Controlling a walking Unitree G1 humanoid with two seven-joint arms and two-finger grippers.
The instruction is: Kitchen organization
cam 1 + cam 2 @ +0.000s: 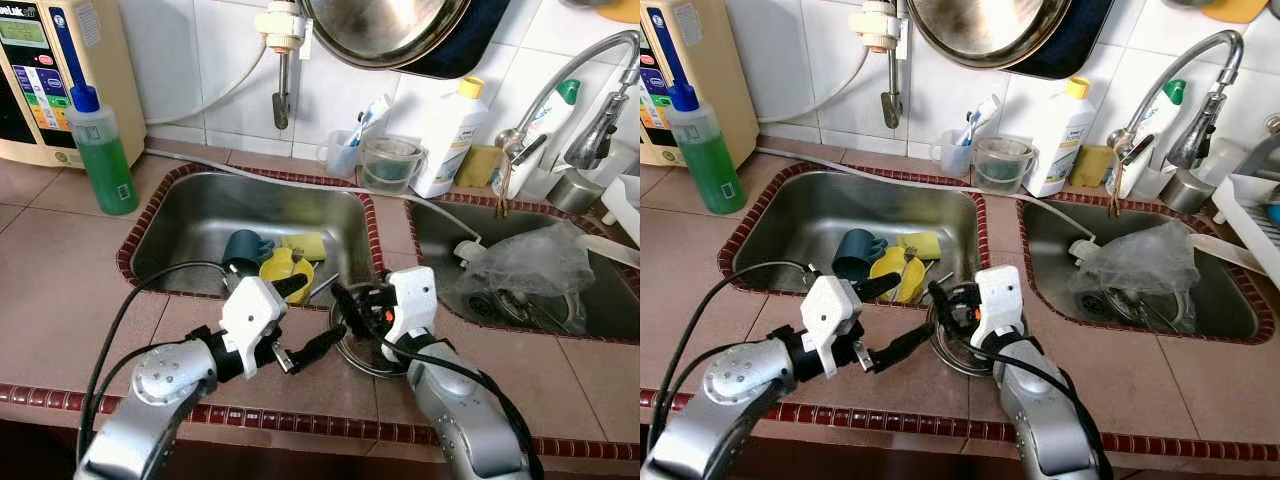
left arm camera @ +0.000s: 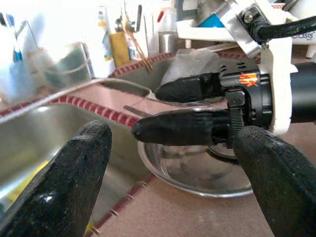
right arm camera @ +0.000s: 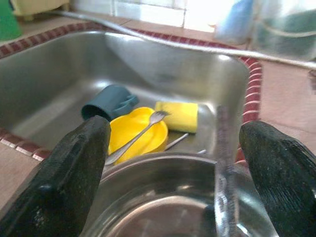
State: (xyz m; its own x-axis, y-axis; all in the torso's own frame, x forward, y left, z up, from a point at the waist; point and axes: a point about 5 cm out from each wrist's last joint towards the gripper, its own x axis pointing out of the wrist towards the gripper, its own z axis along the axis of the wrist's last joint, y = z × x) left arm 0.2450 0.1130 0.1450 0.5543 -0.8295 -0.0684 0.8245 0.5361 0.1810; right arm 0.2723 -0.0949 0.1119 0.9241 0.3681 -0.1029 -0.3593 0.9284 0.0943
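Left sink (image 1: 205, 215): teal cup (image 1: 243, 248), yellow plate (image 1: 283, 272), fork (image 3: 138, 134), sponge (image 1: 310, 244) unsorted.
Steel bowl (image 3: 168, 207): on table, between sinks.
Right gripper (image 1: 357, 305): jaws open over bowl.
Left gripper (image 1: 305, 318): jaws open alongside.

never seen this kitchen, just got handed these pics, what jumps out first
Both grippers meet over a shallow steel bowl on the counter at the front rim of the sinks: the left gripper and right gripper are open. Behind them, the left sink holds a teal cup, a yellow dish with a fork, and a yellow sponge.
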